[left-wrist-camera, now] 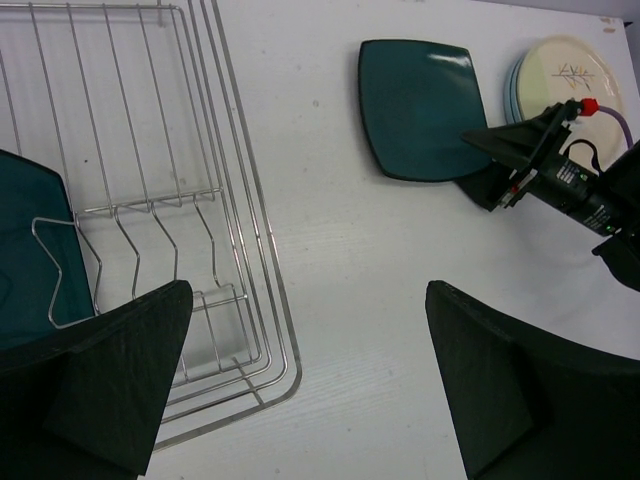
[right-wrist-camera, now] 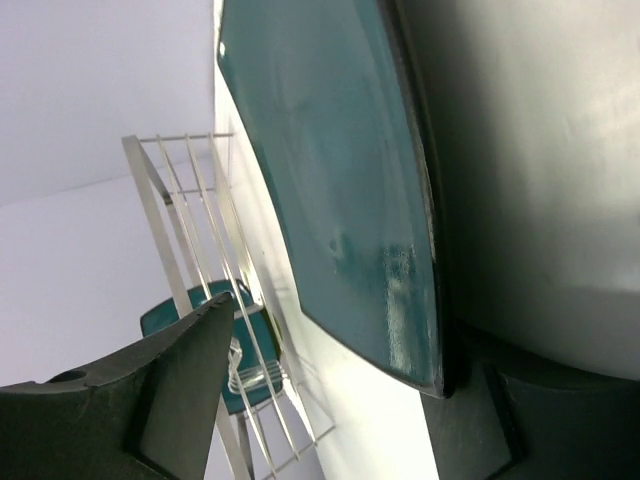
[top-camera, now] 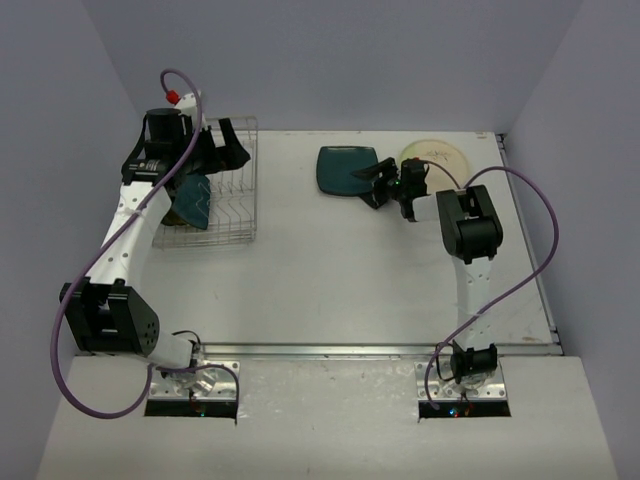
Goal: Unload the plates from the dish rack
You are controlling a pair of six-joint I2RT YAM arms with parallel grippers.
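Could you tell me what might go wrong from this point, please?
The right gripper sits open at the edge of the teal plate; pulling back could drag it or bump the cream plates beside it. The left gripper hangs open above the rack; reaching for the racked plate could snag its wires.

The dish rack [top-camera: 222,195] is being shown as thin, silvery metal wire with a smooth sheen. The dark teal plate [left-wrist-camera: 420,105] is being seen as what looks like glazed ceramic, glossy enough for pale highlights to be carried across it, and the cream plate [left-wrist-camera: 565,65] with a softer, satin glaze. The table [top-camera: 320,270] is being presented as white and matt, edged by a brushed metal strip [top-camera: 350,350], while the fingers [left-wrist-camera: 110,390] of the left gripper [left-wrist-camera: 308,300] are being shown as dark, matt, finely grained plastic.
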